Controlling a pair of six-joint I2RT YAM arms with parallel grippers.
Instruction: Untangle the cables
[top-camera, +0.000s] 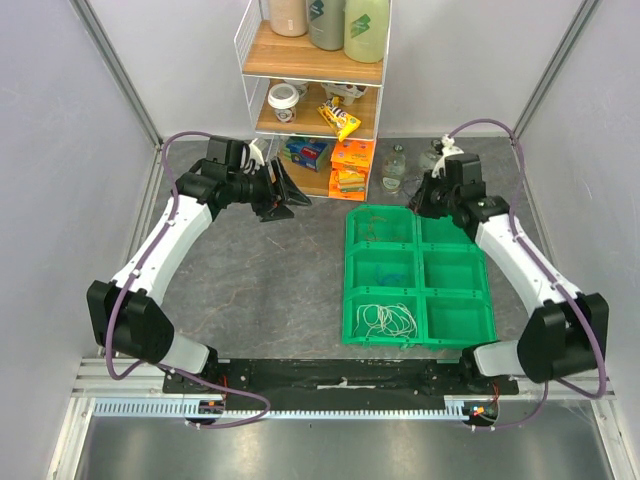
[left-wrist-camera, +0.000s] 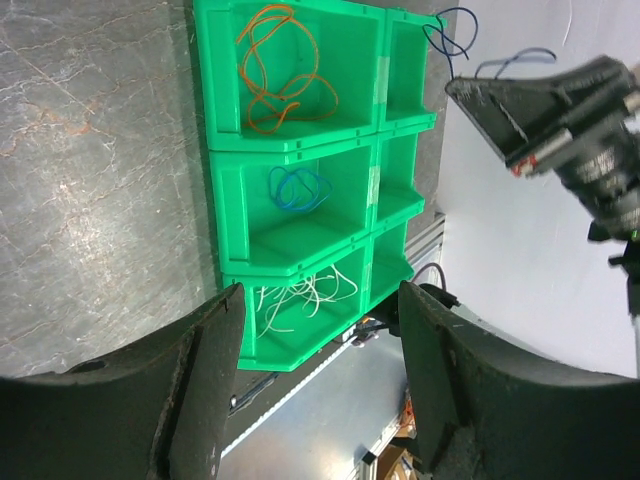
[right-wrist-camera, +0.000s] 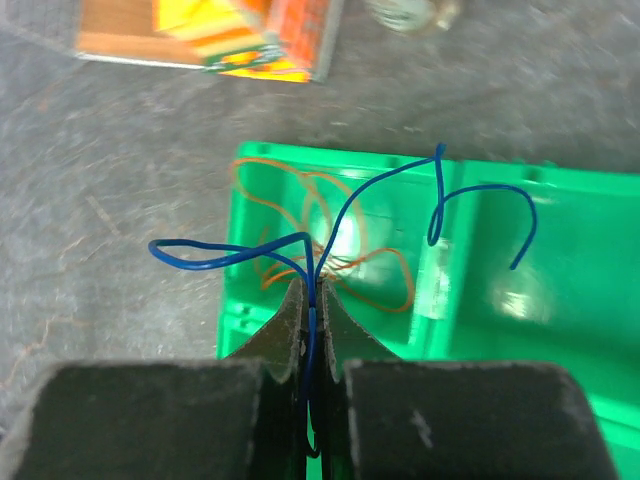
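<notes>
A green six-compartment tray (top-camera: 456, 300) sits right of centre. A white cable (top-camera: 388, 318) lies in its near-left compartment, a blue coil (left-wrist-camera: 298, 188) in the middle-left one, and an orange cable (left-wrist-camera: 278, 70) in the far-left one. My right gripper (top-camera: 425, 200) hovers over the tray's far end. In the right wrist view it (right-wrist-camera: 312, 290) is shut on a thin blue cable (right-wrist-camera: 380, 190), whose loops spread above the orange cable (right-wrist-camera: 385, 275). My left gripper (top-camera: 285, 195) is open and empty, raised at the far left; its wrist view (left-wrist-camera: 320, 300) looks across the tray.
A wire shelf (top-camera: 315, 60) with bottles, a cup and snack packs stands at the back. An orange box (top-camera: 352, 165) sits on the shelf's lowest board, and two small glass bottles (top-camera: 397, 170) sit on the table just behind the tray. Grey walls enclose both sides.
</notes>
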